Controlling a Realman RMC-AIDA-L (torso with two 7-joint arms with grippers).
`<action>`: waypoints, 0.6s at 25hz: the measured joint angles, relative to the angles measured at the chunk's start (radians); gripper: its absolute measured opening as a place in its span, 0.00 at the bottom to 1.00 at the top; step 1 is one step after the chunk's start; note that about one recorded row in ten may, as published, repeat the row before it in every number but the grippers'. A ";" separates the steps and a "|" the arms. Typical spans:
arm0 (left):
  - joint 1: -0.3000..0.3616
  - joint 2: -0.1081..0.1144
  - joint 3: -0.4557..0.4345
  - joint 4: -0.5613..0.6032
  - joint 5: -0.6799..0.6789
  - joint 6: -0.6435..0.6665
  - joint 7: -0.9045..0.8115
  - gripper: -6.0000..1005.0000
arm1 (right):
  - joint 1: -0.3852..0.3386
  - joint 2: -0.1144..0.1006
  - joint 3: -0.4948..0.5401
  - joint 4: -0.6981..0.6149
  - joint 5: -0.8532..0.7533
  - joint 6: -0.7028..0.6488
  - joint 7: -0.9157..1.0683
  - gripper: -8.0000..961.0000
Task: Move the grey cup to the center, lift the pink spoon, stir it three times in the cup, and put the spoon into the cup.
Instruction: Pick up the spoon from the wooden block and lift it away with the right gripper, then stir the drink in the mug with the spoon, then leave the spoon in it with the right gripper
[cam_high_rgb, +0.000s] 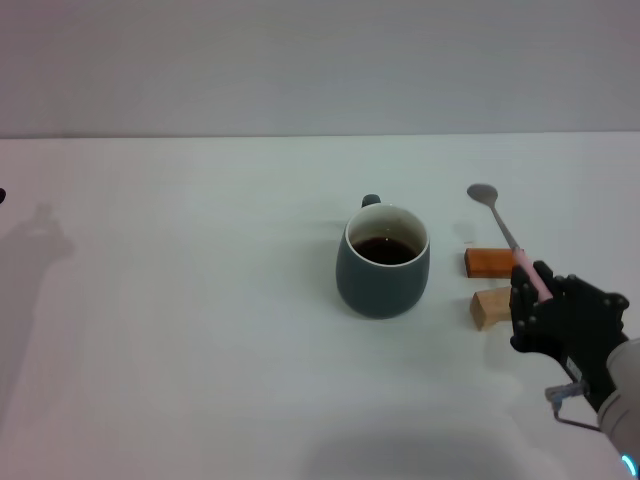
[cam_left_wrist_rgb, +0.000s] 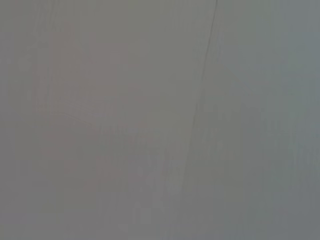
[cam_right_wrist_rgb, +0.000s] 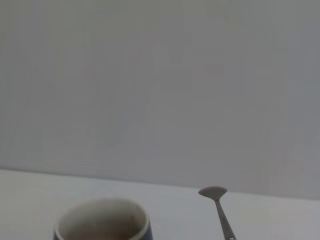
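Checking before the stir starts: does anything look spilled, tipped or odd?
Nothing stands out. The grey cup stands upright with no spill around it, and the right end effector holds the pink spoon by its handle.

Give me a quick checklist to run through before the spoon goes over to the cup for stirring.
1. Grey cup upright near the table's middle: ok.
2. Right pincer shut on the pink spoon at its handle: ok.
3. Spoon bowl pointing away from the robot, raised above the blocks: ok by the head view.
4. Orange block and wooden block lie below the spoon's handle; lift over them: ok if height kept.
5. Cup holds dark liquid, spill risk: cannot tell the level.
6. Left pincer out of the way: not in view.
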 joint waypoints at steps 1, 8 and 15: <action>0.000 0.000 0.000 0.000 0.000 0.000 0.000 0.00 | -0.014 0.003 0.014 0.026 -0.001 0.025 -0.019 0.17; -0.004 0.001 -0.001 -0.001 0.000 -0.002 0.000 0.00 | -0.087 0.028 0.096 0.169 -0.009 0.178 -0.110 0.17; -0.010 0.003 -0.002 -0.001 0.000 -0.003 0.000 0.00 | -0.095 0.081 0.213 0.218 -0.089 0.375 -0.103 0.17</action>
